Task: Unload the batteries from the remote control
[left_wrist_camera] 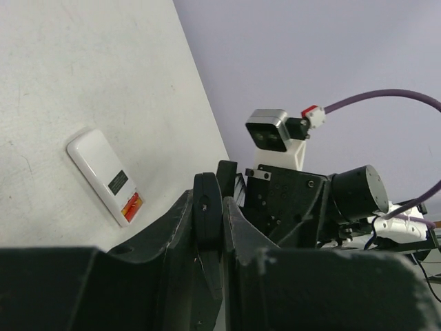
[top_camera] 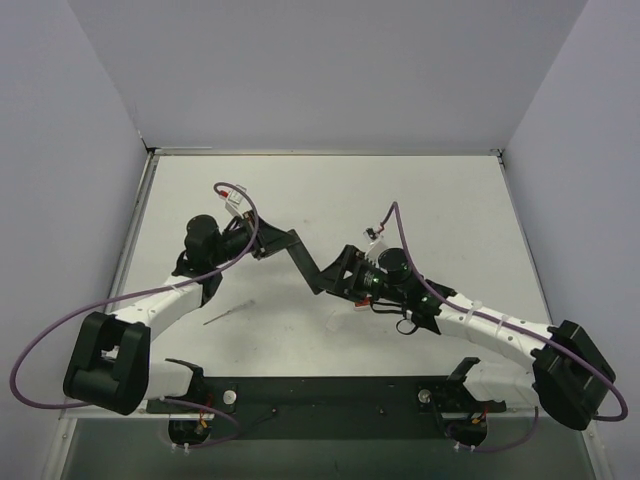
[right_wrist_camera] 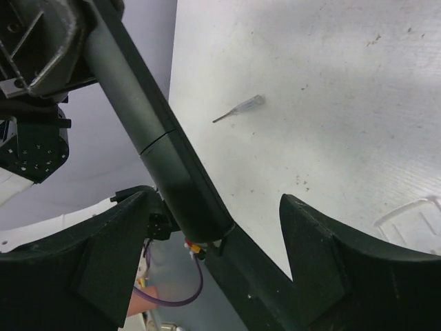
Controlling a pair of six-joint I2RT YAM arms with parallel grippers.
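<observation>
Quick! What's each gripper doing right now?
Left gripper: shut on the remote.
Right gripper: open, holding nothing.

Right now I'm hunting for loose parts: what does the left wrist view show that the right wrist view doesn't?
Only the left wrist view shows a white rectangular piece with a dark label and orange sticker, lying flat. Only the right wrist view shows a thin pointed tool and a clear plastic piece at the frame's edge. Both show the black remote control and the white table. Neither shows batteries.
</observation>
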